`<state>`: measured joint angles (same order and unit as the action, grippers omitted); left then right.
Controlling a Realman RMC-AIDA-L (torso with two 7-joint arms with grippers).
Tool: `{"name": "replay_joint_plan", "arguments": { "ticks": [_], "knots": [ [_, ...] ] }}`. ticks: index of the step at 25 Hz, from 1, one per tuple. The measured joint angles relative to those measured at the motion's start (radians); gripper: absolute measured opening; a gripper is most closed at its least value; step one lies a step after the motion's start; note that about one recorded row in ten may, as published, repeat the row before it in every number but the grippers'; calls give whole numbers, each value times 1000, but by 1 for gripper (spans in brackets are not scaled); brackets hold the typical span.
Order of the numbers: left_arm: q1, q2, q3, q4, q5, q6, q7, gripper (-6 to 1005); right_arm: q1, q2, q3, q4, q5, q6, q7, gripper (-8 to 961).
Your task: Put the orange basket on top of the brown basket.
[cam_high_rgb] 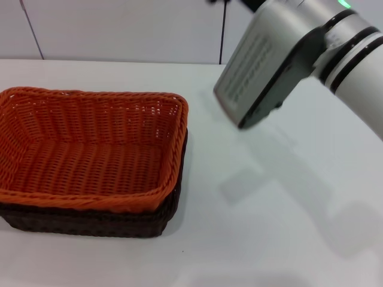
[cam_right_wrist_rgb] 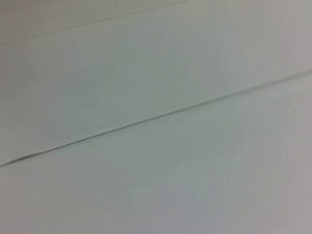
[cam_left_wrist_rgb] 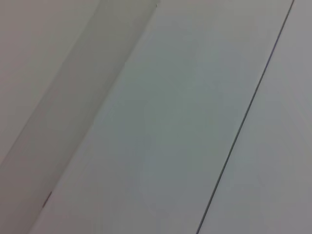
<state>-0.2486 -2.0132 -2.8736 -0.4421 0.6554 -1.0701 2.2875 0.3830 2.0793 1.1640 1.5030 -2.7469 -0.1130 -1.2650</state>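
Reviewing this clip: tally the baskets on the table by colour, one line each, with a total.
Orange: 1, the orange basket, nested on top of the dark one.
Brown: 1, the brown basket, only its rim and side showing beneath the orange one.
Total: 2 baskets, stacked on the white table.

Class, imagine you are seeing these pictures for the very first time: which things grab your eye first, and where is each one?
First comes the orange basket on the left of the white table, nested inside the brown basket, whose dark rim shows along its front and right side. Next is the robot's big grey right arm, raised over the table at upper right, well apart from the baskets. Both wrist views show only pale, plain surfaces.
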Motion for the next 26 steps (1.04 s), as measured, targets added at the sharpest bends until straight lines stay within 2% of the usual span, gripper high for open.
{"name": "replay_joint_plan", "arguments": {
  "ticks": [1, 2, 5, 6, 7, 10, 11, 12, 19, 26],
  "knots": [
    [0, 0, 0, 0, 0, 0, 0, 513, 21, -1, -16, -72, 99, -157, 5, 494],
    [0, 0, 0, 0, 0, 0, 0, 513, 21, -1, -16, -72, 99, -157, 5, 494],
    [-2, 1, 19, 0, 13, 2, 1, 513, 54, -1, -67, -185, 184, -371, 50, 494],
    [-3, 2, 28, 0, 13, 2, 1, 513, 76, 1, -112, -278, 193, -525, 119, 494],
    [-3, 2, 28, 0, 13, 2, 1, 513, 76, 1, -112, -278, 193, -525, 119, 494],
    [-5, 8, 91, 0, 14, 11, 1, 513, 101, 4, -167, -396, 194, -708, 248, 494],
    [-6, 8, 102, 0, 14, 12, 1, 513, 109, 6, -191, -461, 196, -809, 334, 494],
    [-6, 8, 102, 0, 14, 12, 1, 513, 109, 6, -191, -461, 196, -809, 334, 494],
    [-5, 7, 168, 2, 15, 21, 4, 513, 92, 8, -219, -596, 268, -1045, 633, 494],
    [-4, 9, 175, 2, 15, 19, 7, 513, 2, 9, -259, -671, 455, -1159, 683, 494]
  ]
}}
